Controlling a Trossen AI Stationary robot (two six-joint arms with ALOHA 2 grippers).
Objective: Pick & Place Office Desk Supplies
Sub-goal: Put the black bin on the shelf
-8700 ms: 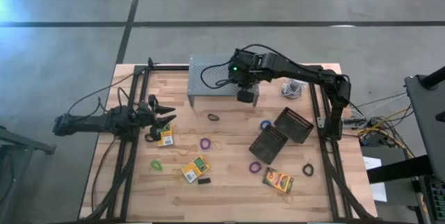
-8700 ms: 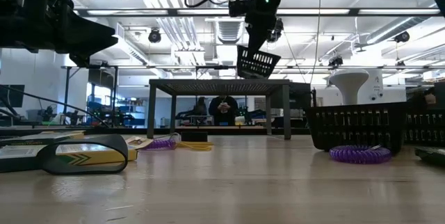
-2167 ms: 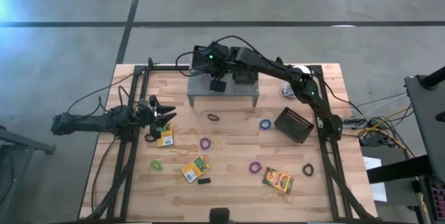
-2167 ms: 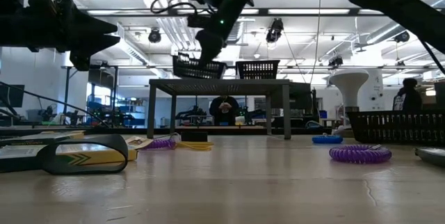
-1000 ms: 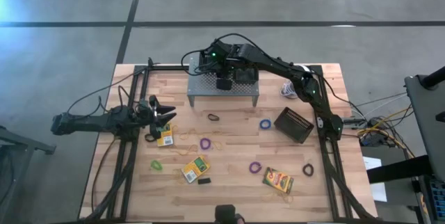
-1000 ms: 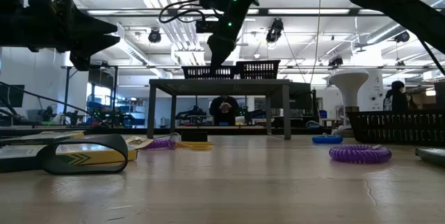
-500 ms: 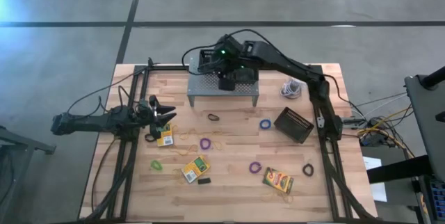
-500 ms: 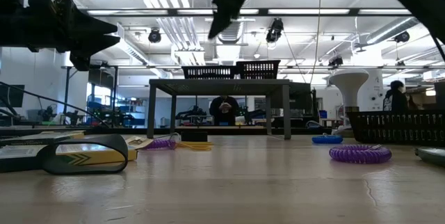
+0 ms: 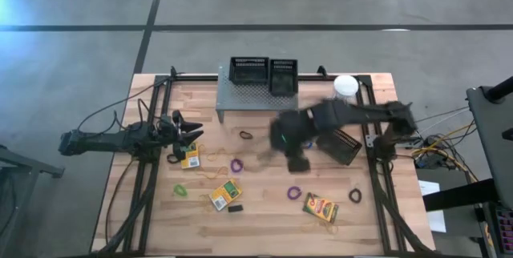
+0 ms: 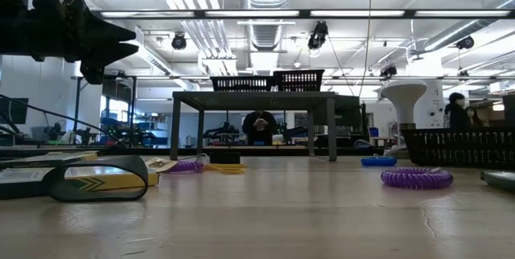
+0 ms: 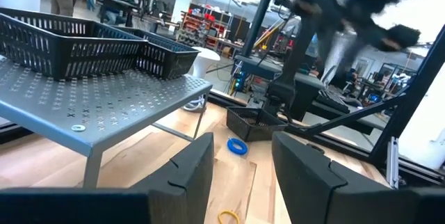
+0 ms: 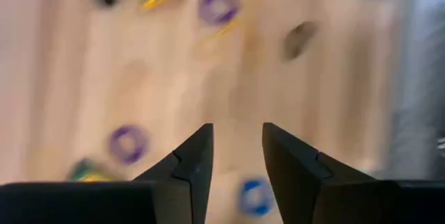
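At the table's 9 o'clock edge your left gripper (image 9: 186,131) waits with its fingers apart and nothing between them, a crayon box (image 9: 191,156) just beside it. Toward 12 o'clock, two black lattice baskets (image 9: 249,70) (image 9: 284,75) sit side by side on the grey perforated shelf (image 9: 253,98). Your right gripper (image 9: 297,160), blurred, hangs over the table centre, fingers (image 12: 192,165) apart and empty, with the third basket (image 9: 340,147) beside it toward 3 o'clock and purple rubber-band loops (image 9: 237,165) (image 9: 294,193) on the wood nearby.
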